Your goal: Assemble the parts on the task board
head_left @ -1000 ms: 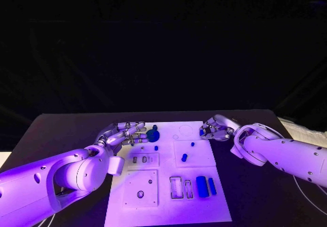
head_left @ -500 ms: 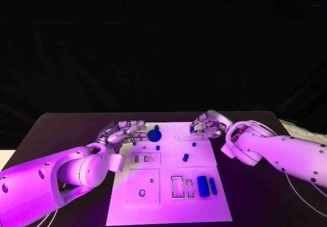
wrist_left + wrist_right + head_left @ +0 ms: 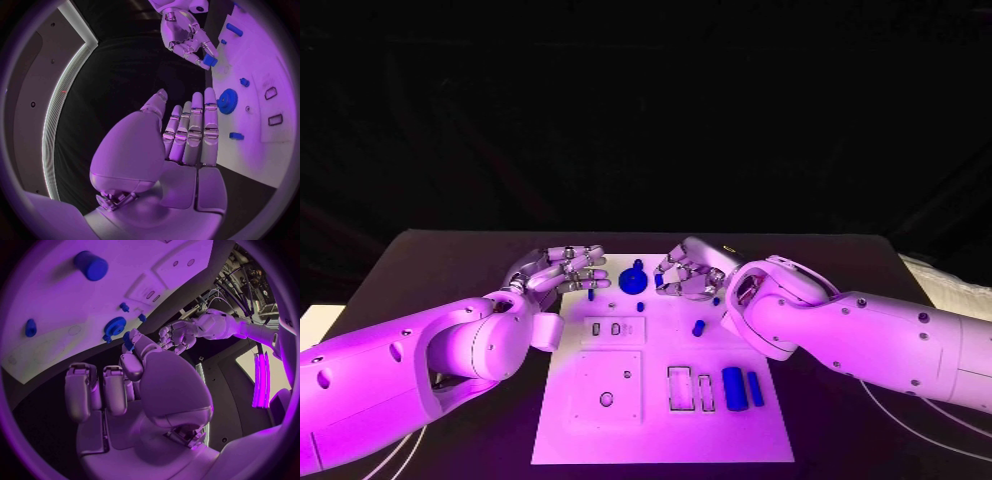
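The white task board (image 3: 661, 420) lies in the middle of the black table. A blue gear (image 3: 633, 282) stands near its far edge, between my two hands. My right hand (image 3: 687, 272) hovers just right of the gear and pinches a small blue part (image 3: 209, 60) at its fingertips; the part (image 3: 128, 340) is also in the right wrist view. My left hand (image 3: 567, 271) is at the board's far left corner, its fingers (image 3: 190, 132) stretched out and holding nothing. A blue cylinder (image 3: 733, 386) and a blue bar (image 3: 753, 390) lie at the near right.
Small blue pieces (image 3: 697, 327) (image 3: 640, 307) lie mid-board. Rectangular slots (image 3: 679, 388) sit left of the cylinder, and a round hole (image 3: 606, 399) is at the near left. Bare black table (image 3: 444, 260) lies on both sides of the board.
My right hand has moved left along the board's far edge, from the far right corner to just beside the gear. The left hand has stayed about where it was.
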Controlling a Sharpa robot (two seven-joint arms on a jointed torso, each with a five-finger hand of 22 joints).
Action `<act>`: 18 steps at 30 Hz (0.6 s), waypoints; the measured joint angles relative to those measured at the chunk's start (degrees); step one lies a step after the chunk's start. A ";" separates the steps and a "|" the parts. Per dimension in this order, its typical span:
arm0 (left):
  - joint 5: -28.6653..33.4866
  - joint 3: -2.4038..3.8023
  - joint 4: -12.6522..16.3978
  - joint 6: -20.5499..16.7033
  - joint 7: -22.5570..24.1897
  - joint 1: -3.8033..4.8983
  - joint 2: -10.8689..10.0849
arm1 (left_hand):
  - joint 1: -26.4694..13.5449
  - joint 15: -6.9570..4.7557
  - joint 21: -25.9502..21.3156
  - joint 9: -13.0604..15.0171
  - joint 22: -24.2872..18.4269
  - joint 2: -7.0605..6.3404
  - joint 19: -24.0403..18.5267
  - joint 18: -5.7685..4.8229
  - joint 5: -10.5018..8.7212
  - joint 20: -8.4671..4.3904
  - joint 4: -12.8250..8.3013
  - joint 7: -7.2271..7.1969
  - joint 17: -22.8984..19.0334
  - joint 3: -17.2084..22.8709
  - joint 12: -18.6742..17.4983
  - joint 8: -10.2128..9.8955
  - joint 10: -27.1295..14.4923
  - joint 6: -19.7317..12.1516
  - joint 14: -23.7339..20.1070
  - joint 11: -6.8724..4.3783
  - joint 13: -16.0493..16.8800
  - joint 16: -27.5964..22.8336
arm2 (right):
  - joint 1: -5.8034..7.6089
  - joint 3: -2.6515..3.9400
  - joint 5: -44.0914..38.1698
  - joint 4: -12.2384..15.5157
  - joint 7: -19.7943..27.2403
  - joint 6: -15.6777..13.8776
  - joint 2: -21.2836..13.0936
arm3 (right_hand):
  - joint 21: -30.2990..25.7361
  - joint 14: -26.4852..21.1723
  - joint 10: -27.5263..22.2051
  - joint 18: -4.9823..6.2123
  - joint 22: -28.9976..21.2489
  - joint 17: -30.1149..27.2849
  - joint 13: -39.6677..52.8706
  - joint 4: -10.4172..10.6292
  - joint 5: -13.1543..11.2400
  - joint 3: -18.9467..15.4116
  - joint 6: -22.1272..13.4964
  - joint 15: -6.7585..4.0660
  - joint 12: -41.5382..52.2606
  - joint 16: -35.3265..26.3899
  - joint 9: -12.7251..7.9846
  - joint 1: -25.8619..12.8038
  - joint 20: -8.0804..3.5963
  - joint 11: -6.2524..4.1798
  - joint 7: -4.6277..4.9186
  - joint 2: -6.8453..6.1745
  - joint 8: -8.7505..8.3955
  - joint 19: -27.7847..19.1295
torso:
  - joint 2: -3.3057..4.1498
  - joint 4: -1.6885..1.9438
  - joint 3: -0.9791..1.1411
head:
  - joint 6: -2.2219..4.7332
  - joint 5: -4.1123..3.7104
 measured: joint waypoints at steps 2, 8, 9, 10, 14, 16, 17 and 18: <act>0.00 0.00 -0.37 0.01 0.05 0.00 -0.05 | 0.00 0.00 0.00 0.00 0.00 0.00 0.00 0.00 0.00 0.00 0.00 0.00 0.00 0.00 0.00 0.00 0.00 0.00 0.00 0.00 0.00 0.00 | -0.44 -0.24 -1.33 -0.24 -0.75 0.01 1.11 | 0.00 0.00 0.00 0.00 0.00 0.00 0.00 0.01 -0.01 0.00 -0.08 0.00 0.00 0.00 0.00 -0.17 0.00 0.00 -0.08 -0.16 0.00 0.00 | -0.01 0.03 -0.02 | -0.16 0.25; 0.00 0.00 -0.93 0.01 0.20 0.00 -0.29 | 0.00 0.00 0.00 0.00 -0.01 0.00 0.00 0.00 0.00 0.00 0.00 0.00 0.00 0.00 0.00 0.00 0.00 0.00 0.00 0.00 0.00 0.00 | -1.55 -0.82 -4.71 -1.15 -2.42 0.51 3.79 | 0.00 0.00 0.00 0.00 -0.01 -0.01 0.00 0.02 -0.02 0.01 -0.10 0.00 0.00 0.00 0.00 -0.61 0.00 0.01 -0.10 -0.31 0.00 0.00 | -0.01 0.06 -0.01 | -0.68 0.91; 0.01 0.00 -0.96 0.01 0.23 0.01 -0.30 | 0.00 0.00 0.00 0.00 0.00 0.00 0.00 0.00 0.00 0.00 0.00 0.00 -0.01 0.00 0.00 0.00 0.00 0.00 0.00 0.00 0.00 0.00 | -1.69 -0.85 -5.11 -1.25 -2.60 0.65 4.15 | 0.00 0.00 0.00 0.00 -0.01 -0.01 0.00 0.02 -0.02 0.01 -0.10 0.00 0.00 0.00 0.00 -0.61 0.01 0.01 -0.10 -0.31 0.00 0.00 | -0.01 0.07 -0.01 | -0.75 0.96; 0.01 0.00 -0.99 0.01 0.25 0.01 -0.30 | 0.00 0.00 0.00 0.00 -0.01 0.00 0.00 0.00 0.00 0.00 0.00 0.00 -0.01 0.00 0.00 0.00 0.00 0.00 0.00 0.00 0.00 0.00 | -1.82 -0.88 -5.46 -1.31 -2.76 0.79 4.48 | 0.00 0.00 0.00 0.00 -0.01 -0.01 0.00 0.02 -0.02 0.01 -0.10 0.00 0.00 0.00 0.00 -0.61 0.01 0.01 -0.10 -0.31 0.00 0.00 | -0.01 0.07 -0.01 | -0.81 1.02; 0.02 0.00 -1.01 0.01 0.33 0.01 -0.28 | 0.00 0.00 0.00 0.00 -0.01 0.00 0.00 0.00 0.00 0.00 0.00 0.00 -0.01 0.00 0.00 0.00 0.00 0.00 0.00 0.00 0.00 0.00 | -2.36 -0.98 -6.66 -1.60 -3.36 1.49 5.62 | 0.00 0.00 0.00 -0.01 0.01 -0.01 -0.01 0.02 -0.02 0.01 -0.20 0.00 0.00 0.00 0.01 -0.61 0.01 0.01 -0.20 -0.31 0.00 0.00 | -0.01 0.03 0.01 | -1.02 1.38; 0.03 0.00 -1.00 0.01 0.35 0.01 -0.25 | 0.00 0.00 0.00 0.00 -0.01 0.00 0.00 0.00 0.00 0.00 0.00 0.00 -0.01 0.00 0.00 0.00 0.00 0.00 0.00 0.00 0.00 0.00 | -2.61 -1.04 -7.16 -1.73 -3.61 1.90 6.16 | 0.00 0.00 0.00 0.00 0.04 -0.01 -0.01 0.02 -0.03 0.01 -0.21 0.00 0.00 0.00 0.01 -0.91 0.01 0.02 -0.21 -0.61 0.00 0.00 | 0.00 0.00 0.03 | -1.08 1.53; 0.03 0.00 -0.99 0.01 0.35 0.01 -0.25 | 0.00 0.00 0.00 0.00 -0.01 0.00 0.00 0.01 0.00 0.00 0.00 0.00 -0.01 0.00 0.00 0.00 0.00 0.00 0.00 0.00 0.00 0.00 | -2.71 -1.06 -7.34 -1.78 -3.71 2.10 6.36 | 0.00 0.00 0.00 0.00 0.04 -0.01 -0.01 0.02 -0.03 0.02 -0.21 0.00 0.00 -0.11 0.01 -0.91 0.01 0.02 -0.21 -0.61 0.00 0.00 | 0.01 -0.02 0.04 | -1.13 1.60; 0.03 0.00 -0.97 0.01 0.36 0.01 -0.24 | 0.00 0.00 0.00 0.00 -0.01 0.00 0.00 0.00 0.00 0.00 0.00 0.00 -0.01 0.00 0.00 0.00 0.00 0.00 0.00 0.00 0.00 0.00 | -2.84 -1.07 -7.55 -1.82 -3.82 2.34 6.58 | 0.00 0.00 0.00 0.00 0.04 -0.01 -0.03 0.02 -0.03 0.01 -0.22 0.00 0.00 -0.24 0.02 -0.91 0.01 0.02 -0.22 -0.61 0.00 0.00 | 0.02 -0.03 0.07 | -1.22 1.68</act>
